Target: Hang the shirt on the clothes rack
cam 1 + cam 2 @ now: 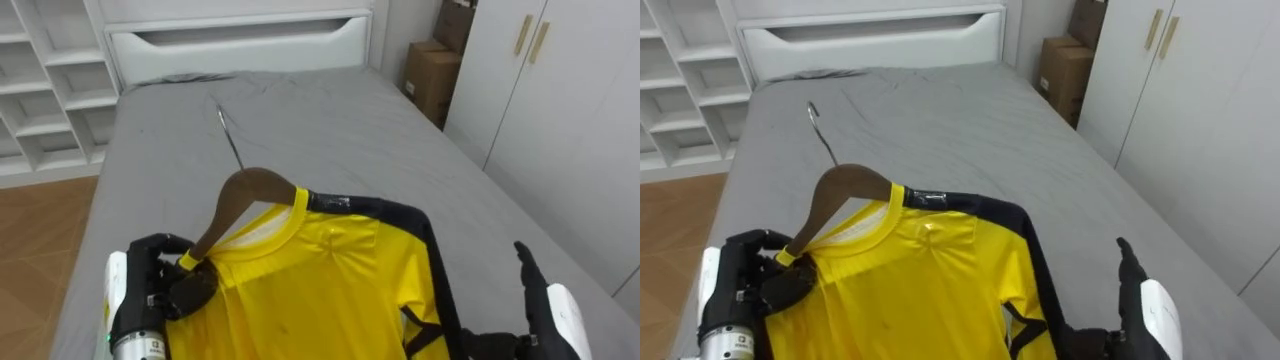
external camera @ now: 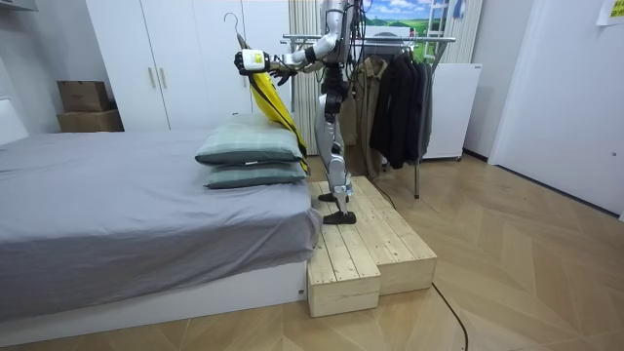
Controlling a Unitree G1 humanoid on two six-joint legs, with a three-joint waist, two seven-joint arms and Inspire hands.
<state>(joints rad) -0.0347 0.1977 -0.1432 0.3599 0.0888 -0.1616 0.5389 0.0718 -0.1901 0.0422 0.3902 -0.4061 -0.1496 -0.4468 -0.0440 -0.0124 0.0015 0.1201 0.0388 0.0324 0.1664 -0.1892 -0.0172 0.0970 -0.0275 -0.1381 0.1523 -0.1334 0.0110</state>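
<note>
A yellow shirt (image 1: 320,290) with dark sleeves hangs on a brown wooden hanger (image 1: 245,192), whose metal hook (image 1: 229,135) points away from me over the grey bed (image 1: 330,120). My left hand (image 1: 160,290) is curled round the hanger's left end and the shirt's shoulder. My right hand (image 1: 548,310) sits at the shirt's right edge, low on the right. In the room view I stand on a wooden platform (image 2: 366,249) at the foot of the bed, holding the shirt (image 2: 268,102) up at chest height.
A white headboard (image 1: 240,40) closes the bed's far end. White shelves (image 1: 50,90) stand on the left, cardboard boxes (image 1: 432,75) and a wardrobe (image 1: 560,90) on the right. Pillows (image 2: 252,156) lie below the shirt. A clothes rack (image 2: 395,44) with dark garments stands behind me.
</note>
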